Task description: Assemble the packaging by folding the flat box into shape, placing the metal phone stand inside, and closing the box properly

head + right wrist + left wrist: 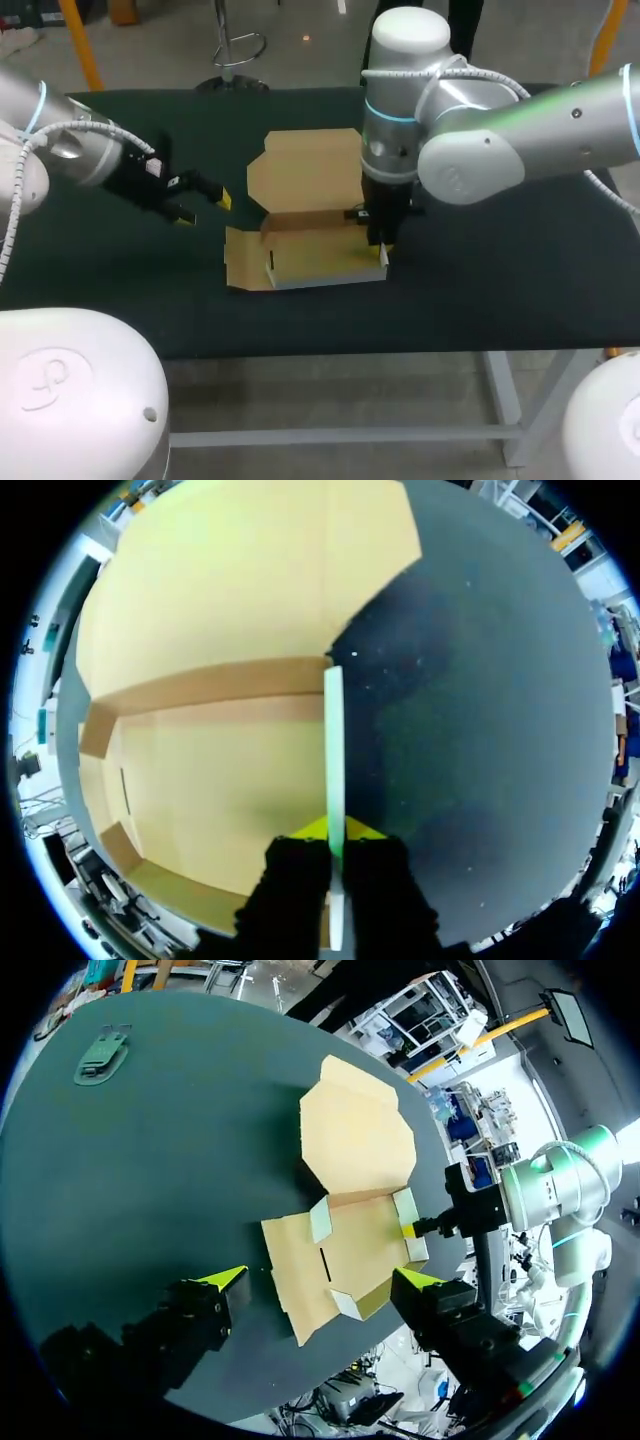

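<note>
Cardboard box (310, 250), long axis across table (500, 290), lid (305, 170) lying rearward (flat), right jaws pinching end wall (334, 760), left jaws apart.

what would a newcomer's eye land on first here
The half-folded cardboard box lies mid-table, its lid flat open toward the far side. My right hand pinches the box's right side wall between its yellow tips. My left hand hovers open to the box's left.
</note>
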Available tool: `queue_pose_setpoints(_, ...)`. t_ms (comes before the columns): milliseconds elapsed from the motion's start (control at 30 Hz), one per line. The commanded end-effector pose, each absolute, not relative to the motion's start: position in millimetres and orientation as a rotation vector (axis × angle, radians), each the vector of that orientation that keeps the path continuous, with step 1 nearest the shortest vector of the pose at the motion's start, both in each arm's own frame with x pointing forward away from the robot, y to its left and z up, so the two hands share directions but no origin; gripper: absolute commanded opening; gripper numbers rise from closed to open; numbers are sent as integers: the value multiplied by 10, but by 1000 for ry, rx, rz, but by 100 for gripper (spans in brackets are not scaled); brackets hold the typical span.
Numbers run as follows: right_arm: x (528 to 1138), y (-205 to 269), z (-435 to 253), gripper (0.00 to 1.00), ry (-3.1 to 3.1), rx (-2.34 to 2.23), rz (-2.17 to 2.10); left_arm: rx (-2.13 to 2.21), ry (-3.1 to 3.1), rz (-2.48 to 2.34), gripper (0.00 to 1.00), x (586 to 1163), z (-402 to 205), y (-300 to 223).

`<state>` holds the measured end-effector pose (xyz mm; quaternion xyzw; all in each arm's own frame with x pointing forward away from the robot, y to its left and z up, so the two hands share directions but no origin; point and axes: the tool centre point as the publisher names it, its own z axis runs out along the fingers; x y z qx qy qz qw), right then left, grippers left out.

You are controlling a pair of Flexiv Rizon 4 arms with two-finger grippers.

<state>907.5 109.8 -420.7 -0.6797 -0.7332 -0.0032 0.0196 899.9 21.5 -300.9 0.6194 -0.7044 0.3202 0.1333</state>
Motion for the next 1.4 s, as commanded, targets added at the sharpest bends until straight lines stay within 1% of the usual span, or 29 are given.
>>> queue_pose_setpoints(33, 9091, 1103, -4207, 0, -2274, -2106, -3, 1773, -2055, 921, 99, 9029, -3173, 171)
queue_pose_setpoints(100, 9091, 1103, -4207, 0, -2274, -2106, -3, 1757, -2052, 927, 91, 9020, -3233, 170)
queue_pose_setpoints(133, 9091, 1103, -4207, 0, -2274, -2106, -3, 1754, -2051, 925, 89, 9018, -3263, 168)
queue_pose_setpoints(200, 9091, 1103, -4207, 0, -2274, -2106, -3, 1741, -2051, 927, 92, 9013, -3317, 160)
queue_pose_setpoints(267, 9091, 1103, -4207, 0, -2274, -2106, -3, 1730, -2052, 919, 91, 9014, -3383, 151)
queue_pose_setpoints(300, 9091, 1103, -4207, 0, -2274, -2106, -3, 1725, -2040, 909, 91, 9016, -3418, 148)
queue_pose_setpoints(333, 9091, 1103, -4207, 0, -2274, -2106, -3, 1720, -2040, 908, 85, 9011, -3462, 142)
queue_pose_setpoints(367, 9091, 1103, -4207, 0, -2274, -2106, -3, 1720, -2040, 902, 84, 9008, -3482, 139)
queue_pose_setpoints(433, 9091, 1103, -4207, 0, -2274, -2106, -3, 1713, -2029, 899, 85, 8990, -3539, 132)
queue_pose_setpoints(500, 9091, 1103, -4207, 0, -2274, -2106, -3, 1708, -2024, 899, 84, 8970, -3570, 126)
queue_pose_setpoints(533, 9091, 1103, -4207, 0, -2274, -2106, -3, 1710, -2022, 899, 84, 8961, -3590, 119)
queue_pose_setpoints(667, 9091, 1103, -4207, 0, -2274, -2106, -3, 1719, -2003, 898, 81, 8944, -3662, 84)
queue_pose_setpoints(700, 9091, 1103, -4207, 0, -2274, -2106, -3, 1720, -2002, 898, 79, 8939, -3677, 74)
queue_pose_setpoints(767, 9091, 1103, -4207, 0, -2274, -2106, -3, 1728, -1994, 894, 70, 8927, -3707, 51)
queue_pose_setpoints(800, 9091, 1103, -4207, 0, -2274, -2106, -3, 1731, -1989, 893, 68, 8917, -3717, 40)
queue_pose_setpoints(867, 9091, 1103, -4207, 0, -2274, -2106, -3, 1730, -1981, 889, 67, 8900, -3741, 11)
queue_pose_setpoints(1000, 9091, 1103, -4207, 0, -2274, -2106, -3, 1733, -1968, 873, 69, 8868, -3800, -59)
queue_pose_setpoints(1067, 9091, 1103, -4207, 0, -2274, -2106, -3, 1727, -1957, 866, 68, 8855, -3831, -88)
queue_pose_setpoints(1100, 9091, 1103, -4207, 0, -2274, -2106, -3, 1723, -1952, 867, 65, 8851, -3845, -100)
queue_pose_setpoints(1167, 9091, 1103, -4207, 0, -2274, -2106, -3, 1724, -1949, 863, 53, 8837, -3864, -132)
queue_pose_setpoints(1233, 9091, 1103, -4207, 0, -2274, -2106, -3, 1742, -1953, 842, 46, 8826, -3859, -160)
queue_pose_setpoints(1267, 9091, 1103, -4207, 0, -2274, -2106, -3, 1756, -1957, 838, 36, 8826, -3852, -172)
queue_pose_setpoints(1300, 9091, 1103, -4207, 0, -2274, -2106, -3, 1764, -1962, 835, 32, 8826, -3842, -179)
queue_pose_setpoints(1333, 9091, 1103, -4207, 0, -2274, -2106, -3, 1778, -1966, 828, 24, 8828, -3831, -187)
queue_pose_setpoints(1367, 9091, 1103, -4207, 0, -2274, -2106, -3, 1793, -1968, 819, 7, 8830, -3821, -194)
queue_pose_setpoints(1400, 9091, 1103, -4207, 0, -2274, -2106, -3, 1805, -1975, 811, 0, 8833, -3813, -201)
